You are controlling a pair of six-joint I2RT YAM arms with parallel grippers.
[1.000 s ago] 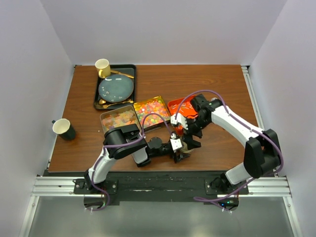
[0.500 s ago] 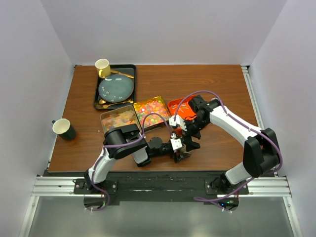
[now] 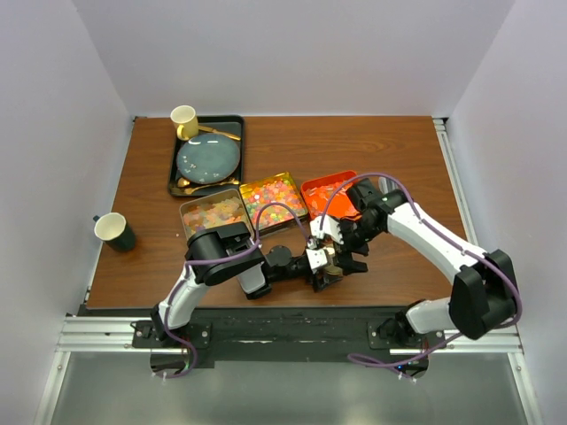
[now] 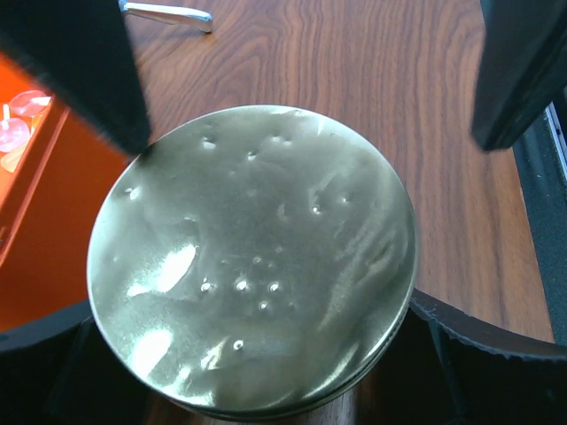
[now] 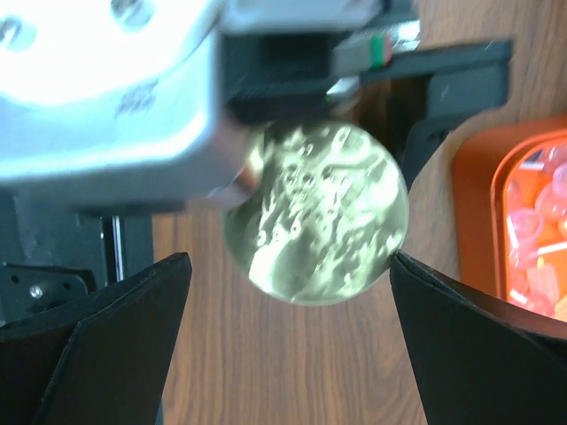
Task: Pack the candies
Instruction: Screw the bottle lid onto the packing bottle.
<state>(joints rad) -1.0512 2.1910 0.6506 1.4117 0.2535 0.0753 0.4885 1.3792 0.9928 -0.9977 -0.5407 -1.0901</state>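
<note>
Bright even light, R-wrist view blurred

A dented gold lid (image 4: pixel 252 261) fills the middle of the view, round and face up. The left pincer (image 4: pixel 252 341) has its dark fingers (image 4: pixel 496 354) pressed against the rim on both sides. Two more dark fingers (image 4: pixel 80 62) of the right pincer stand wide apart at the upper corners. An orange tin (image 4: pixel 44 230) with pale pink candies (image 4: pixel 16 124) lies at the left edge. A metal handle (image 4: pixel 168 12) rests on the wooden table (image 4: pixel 354 62).
</note>
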